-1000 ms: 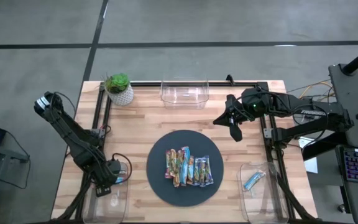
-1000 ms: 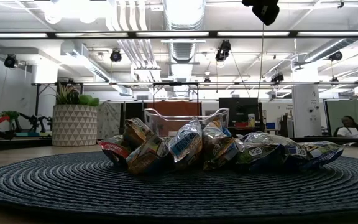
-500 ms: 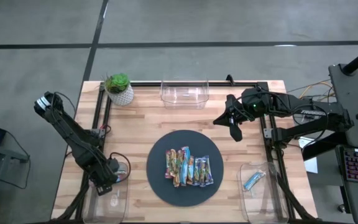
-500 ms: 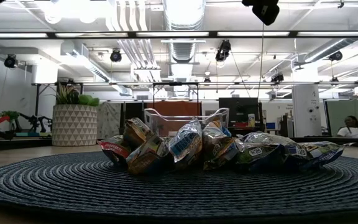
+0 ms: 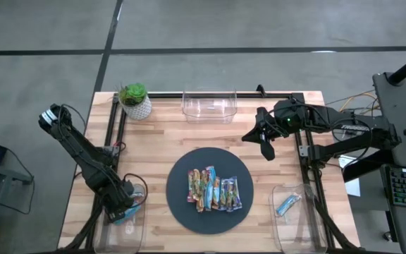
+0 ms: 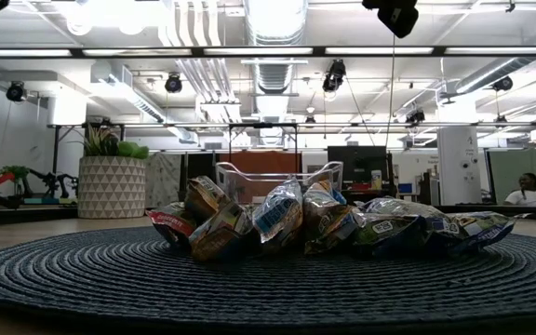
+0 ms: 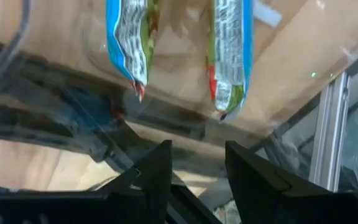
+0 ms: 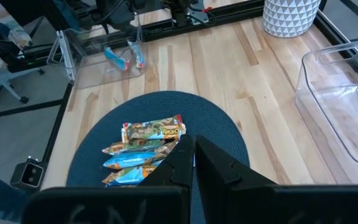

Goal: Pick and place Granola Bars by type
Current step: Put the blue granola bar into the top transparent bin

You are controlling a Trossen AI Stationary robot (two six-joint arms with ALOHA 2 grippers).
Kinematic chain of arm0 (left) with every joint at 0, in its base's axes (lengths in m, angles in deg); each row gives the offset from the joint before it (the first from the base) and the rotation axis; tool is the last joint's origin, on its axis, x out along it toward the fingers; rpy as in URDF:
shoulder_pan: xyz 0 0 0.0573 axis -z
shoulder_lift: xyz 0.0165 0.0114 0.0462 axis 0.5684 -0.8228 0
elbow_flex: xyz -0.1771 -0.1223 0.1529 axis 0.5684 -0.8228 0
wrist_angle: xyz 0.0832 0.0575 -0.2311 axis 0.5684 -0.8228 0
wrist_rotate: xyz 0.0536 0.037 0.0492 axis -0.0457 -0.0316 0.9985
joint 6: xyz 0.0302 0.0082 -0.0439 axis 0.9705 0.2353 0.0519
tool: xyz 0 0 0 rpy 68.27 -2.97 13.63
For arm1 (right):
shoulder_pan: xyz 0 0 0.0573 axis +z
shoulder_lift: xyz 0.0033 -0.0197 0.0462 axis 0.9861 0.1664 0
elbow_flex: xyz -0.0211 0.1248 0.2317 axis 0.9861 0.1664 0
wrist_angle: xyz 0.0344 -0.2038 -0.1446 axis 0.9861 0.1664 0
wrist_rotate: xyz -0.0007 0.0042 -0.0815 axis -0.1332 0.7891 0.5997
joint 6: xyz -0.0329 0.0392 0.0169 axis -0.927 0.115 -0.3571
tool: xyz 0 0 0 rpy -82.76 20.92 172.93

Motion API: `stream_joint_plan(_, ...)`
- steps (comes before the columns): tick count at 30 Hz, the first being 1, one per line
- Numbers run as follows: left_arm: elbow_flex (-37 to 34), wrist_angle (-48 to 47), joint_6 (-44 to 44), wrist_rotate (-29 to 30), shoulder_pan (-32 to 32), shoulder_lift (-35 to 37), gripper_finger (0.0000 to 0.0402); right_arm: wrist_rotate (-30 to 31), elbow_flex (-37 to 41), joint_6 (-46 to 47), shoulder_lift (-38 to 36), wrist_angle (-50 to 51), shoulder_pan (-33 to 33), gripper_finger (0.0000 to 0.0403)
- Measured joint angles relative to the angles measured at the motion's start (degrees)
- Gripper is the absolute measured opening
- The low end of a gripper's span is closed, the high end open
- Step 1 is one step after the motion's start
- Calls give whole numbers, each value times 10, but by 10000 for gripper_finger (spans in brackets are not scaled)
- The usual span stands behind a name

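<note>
Over front-left bin (image 5: 122,220), left gripper (image 7: 194,163) fingers (image 7: 157,171) parted, holding nothing; two blue granola bars (image 7: 129,37) lie just beyond tips. Right gripper (image 8: 193,163) shut, empty, w/ pile (image 5: 213,189) on mat (image 5: 178,201).

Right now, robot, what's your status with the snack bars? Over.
Left gripper open over left bin, two bars inside. Right gripper shut, waiting above table. Remaining bars on mat. Nothing blocking.

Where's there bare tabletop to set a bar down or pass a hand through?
Bare wood runs between the potted plant, the empty back bin and the round mat. Another strip lies between the mat and the left bin. The mat's middle is crowded with granola bars; the left gripper hangs over the left bin.
</note>
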Motion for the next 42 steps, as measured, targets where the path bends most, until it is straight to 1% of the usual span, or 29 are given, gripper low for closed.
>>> stream_joint_plan(3,0,0,5,-21,0,0,135,0,0,-9,0,0,0,8)
stream_joint_plan(9,0,0,8,-37,0,0,135,0,0,-9,0,0,0,8)
stream_joint_plan(14,8,0,9,-37,0,0,133,0,0,-11,0,0,0,8)
stream_joint_plan(18,22,0,22,-19,0,0,117,0,0,-11,0,-1,0,8)
stream_joint_plan(24,54,0,73,40,-1,0,64,0,0,-11,0,-2,0,8)
stream_joint_plan(28,84,0,133,106,-11,0,27,0,0,-10,0,-2,0,8)
stream_joint_plan(31,111,0,188,163,-27,0,6,0,0,-9,0,-3,0,8)
stream_joint_plan(34,138,0,242,208,-50,0,1,0,0,-8,0,-6,0,8)
stream_joint_plan(42,211,-1,382,280,-129,0,0,0,0,-1,0,-14,0,8)
